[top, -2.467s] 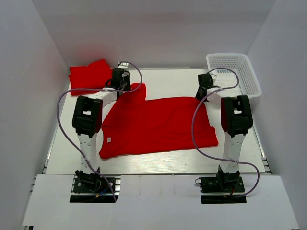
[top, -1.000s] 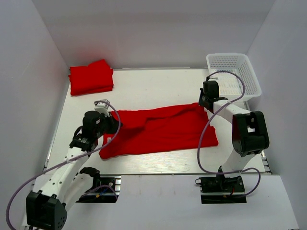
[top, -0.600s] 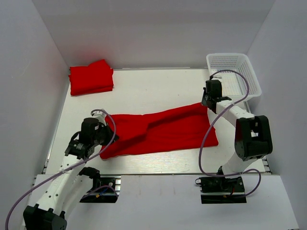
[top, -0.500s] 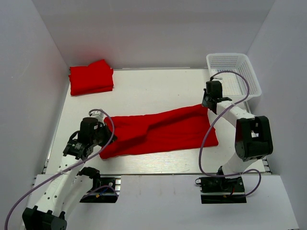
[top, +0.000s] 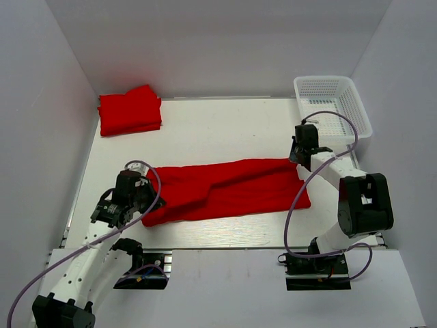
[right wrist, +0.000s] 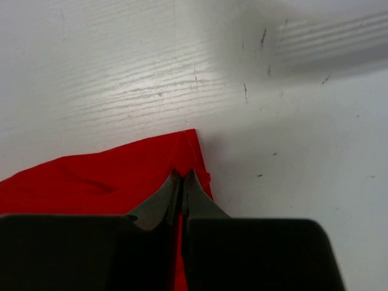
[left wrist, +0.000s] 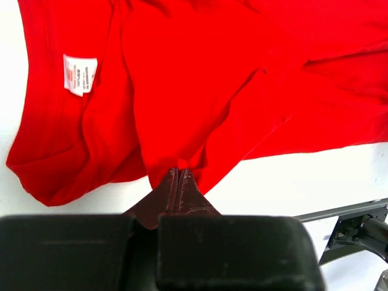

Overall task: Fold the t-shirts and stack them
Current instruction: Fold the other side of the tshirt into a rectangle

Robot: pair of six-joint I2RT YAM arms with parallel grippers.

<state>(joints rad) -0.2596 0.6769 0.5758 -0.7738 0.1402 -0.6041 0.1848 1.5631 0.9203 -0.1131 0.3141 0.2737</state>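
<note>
- The left gripper sits nearest, well to the left of the basket and much closer to the bases. Its jaws are pinched tight on a fold of the shirt; the left wrist view shows red cloth bunching into the closed tips.
- The white label lies face up just beside that pinch.
- The shirt is now a long, narrow band running from the left gripper toward the basket's near side. Moments ago it lay spread wide, so its far edge has been drawn forward over the near half.
- The right gripper is just in front of the basket. It is clamped on the band's far corner, with bare table beyond.
- My read: the first lengthwise fold is nearly laid. The cloth is still rumpled, but both grippers are about to let go.
- Farthest, level with the basket but well to its left, the stack of folded red cloth waits for this shirt.
</note>
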